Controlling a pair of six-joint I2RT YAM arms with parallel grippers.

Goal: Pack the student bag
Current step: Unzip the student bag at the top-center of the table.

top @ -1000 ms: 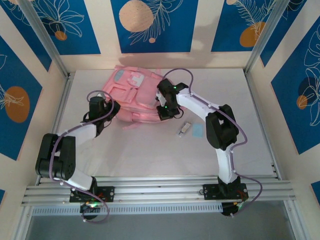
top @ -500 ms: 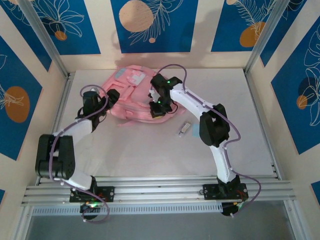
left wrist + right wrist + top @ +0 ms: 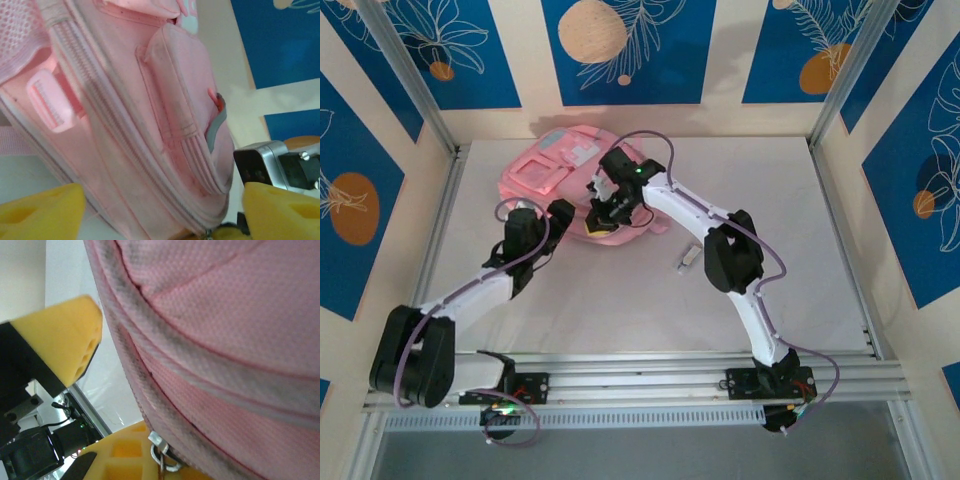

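Pink student bag (image 3: 552, 168) tipped up on the counter (image 3: 620, 300).
My right claw (image 3: 605, 207) is clamped on its zipper edge (propping it, I judge); my left claw (image 3: 558, 214) stands apart just beside.

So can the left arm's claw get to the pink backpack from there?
Probably yes. The left claw is open, and the pink backpack lies right in front of it, with nothing between them that I can see.
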